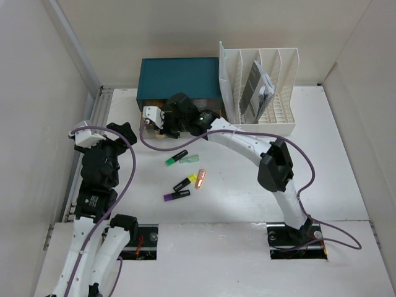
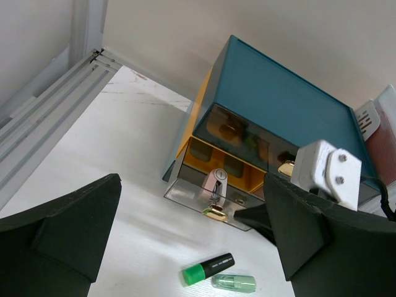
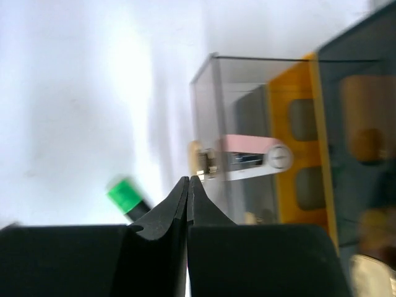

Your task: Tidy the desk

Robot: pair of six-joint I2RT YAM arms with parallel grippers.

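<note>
The desk [image 1: 322, 161] is a white tabletop with several highlighters lying on it: green [image 1: 176, 158], orange [image 1: 200, 178], yellow [image 1: 184, 183] and purple [image 1: 176, 195]. At the back stands a teal drawer box [image 1: 179, 77] with its lower smoked drawer [image 2: 204, 195] pulled open. A pink clip-like item [image 2: 215, 184] lies inside it. My right gripper [image 3: 188, 185] is shut and empty, its tips just in front of the drawer's gold knob [image 3: 197, 159]. My left gripper [image 2: 192, 247] stands wide open and empty at the left, raised high.
A white slotted file rack [image 1: 260, 86] holding papers stands right of the teal box. A pale green cap-like piece [image 2: 234, 283] lies beside the green highlighter. White walls ring the desk, and a metal rail [image 2: 37, 117] runs along its left edge.
</note>
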